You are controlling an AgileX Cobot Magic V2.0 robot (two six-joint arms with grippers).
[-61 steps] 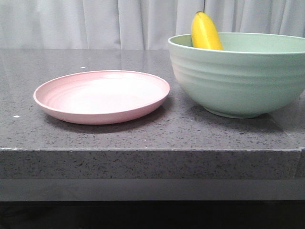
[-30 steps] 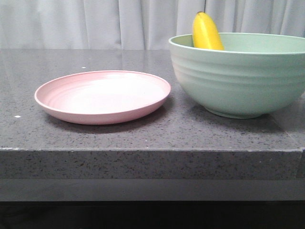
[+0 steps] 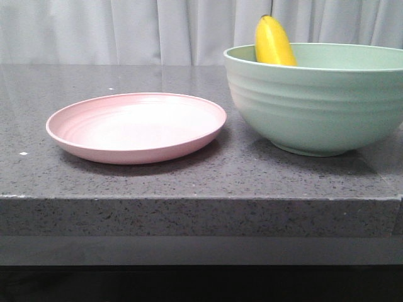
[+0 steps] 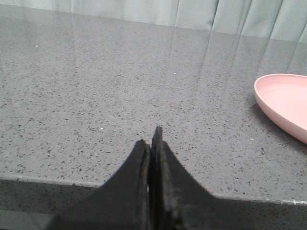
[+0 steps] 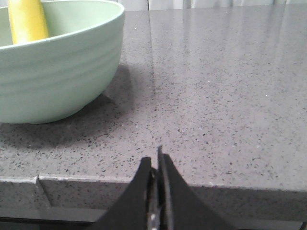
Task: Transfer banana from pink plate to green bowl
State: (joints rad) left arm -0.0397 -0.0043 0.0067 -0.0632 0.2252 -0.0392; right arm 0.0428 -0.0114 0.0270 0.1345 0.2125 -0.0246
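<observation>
The banana leans upright inside the green bowl at the right of the counter, its tip above the rim. It also shows in the right wrist view, inside the bowl. The pink plate lies empty to the left of the bowl; its edge shows in the left wrist view. My left gripper is shut and empty at the counter's front edge, left of the plate. My right gripper is shut and empty at the front edge, right of the bowl. Neither gripper shows in the front view.
The grey speckled stone counter has a thick front edge. A pale curtain hangs behind it.
</observation>
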